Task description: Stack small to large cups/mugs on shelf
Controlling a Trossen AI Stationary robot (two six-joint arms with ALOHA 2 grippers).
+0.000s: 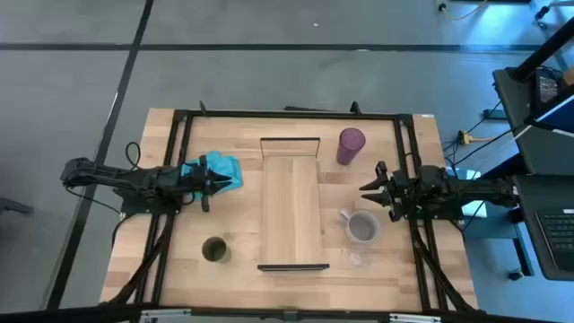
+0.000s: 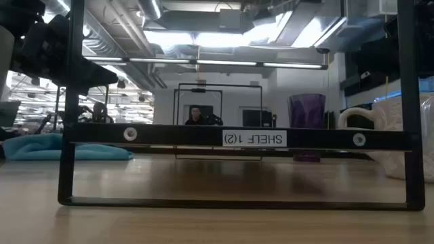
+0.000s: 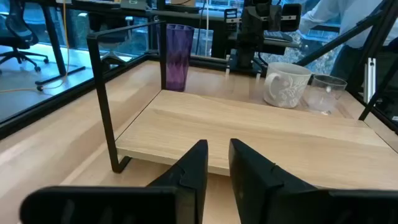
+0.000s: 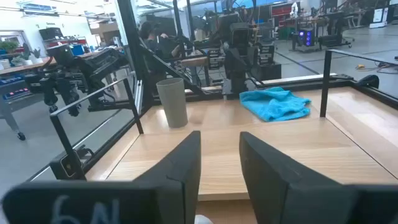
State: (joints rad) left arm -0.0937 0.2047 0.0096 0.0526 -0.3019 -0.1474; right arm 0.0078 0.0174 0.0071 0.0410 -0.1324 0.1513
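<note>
The shelf [image 1: 291, 202], a long light-wood board in a thin black frame, lies mid-table. Right of it stand the purple tumbler [image 1: 351, 145], the grey handled mug [image 1: 362, 226] and the tiny clear glass [image 1: 356, 258]. The dark olive cup [image 1: 214, 249] stands left of the shelf, toward the near edge. My left gripper [image 1: 215, 186] hovers left of the shelf beside a teal cloth [image 1: 222, 169]; its fingers [image 3: 198, 163] are open by a narrow gap and hold nothing. My right gripper [image 1: 369, 190] is between tumbler and mug, open and holding nothing [image 4: 220, 168].
Black rails [image 1: 179, 179] run along the tabletop's left, right and far sides. The shelf's black end frames [image 3: 102, 93] stand upright at both ends of the board. The board's top [image 3: 249, 130] is bare wood.
</note>
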